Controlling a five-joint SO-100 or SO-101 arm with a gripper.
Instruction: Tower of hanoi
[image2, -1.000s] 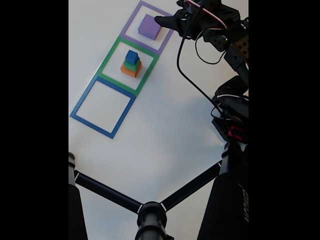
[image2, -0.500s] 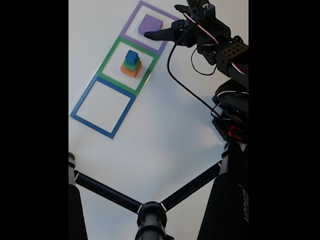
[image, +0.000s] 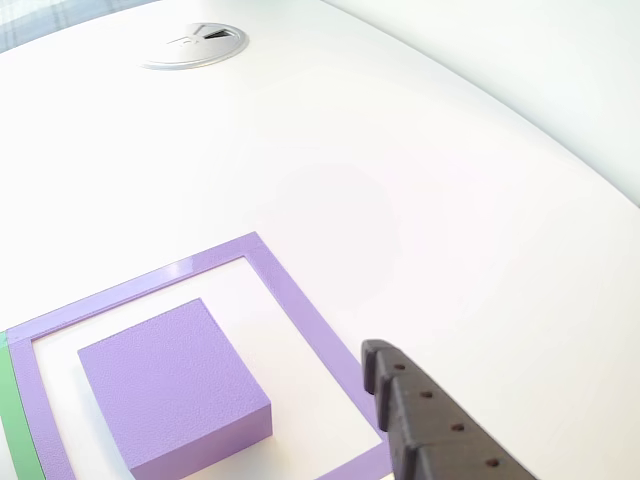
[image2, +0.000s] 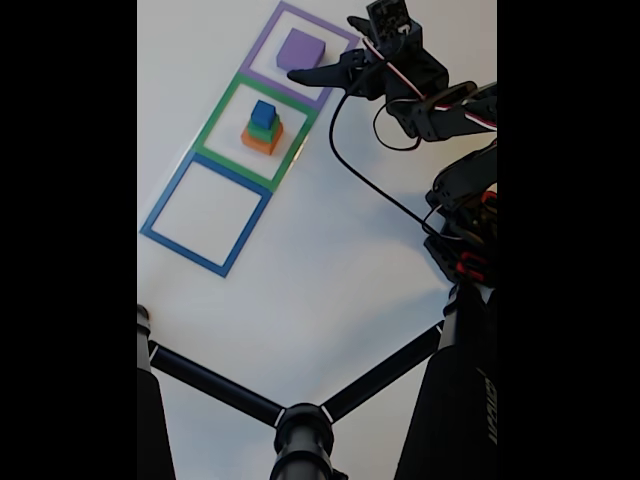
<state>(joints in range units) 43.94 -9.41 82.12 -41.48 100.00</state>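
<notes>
Item: purple block (image2: 300, 48), flat inside the purple square (image2: 262, 40), free of contact. My gripper (image2: 325, 52) hangs beside it, jaws spread, holding nothing (one finger (image: 430, 425) over the outline). Blue-green-orange stack (image2: 262, 127): green square (image2: 218, 113).

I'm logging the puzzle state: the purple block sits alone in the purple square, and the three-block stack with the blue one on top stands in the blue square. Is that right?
Not quite. The purple block does sit alone in the purple square, but the three-block stack, blue on top, stands in the green square, as the fixed view shows. The blue square holds nothing.
</notes>
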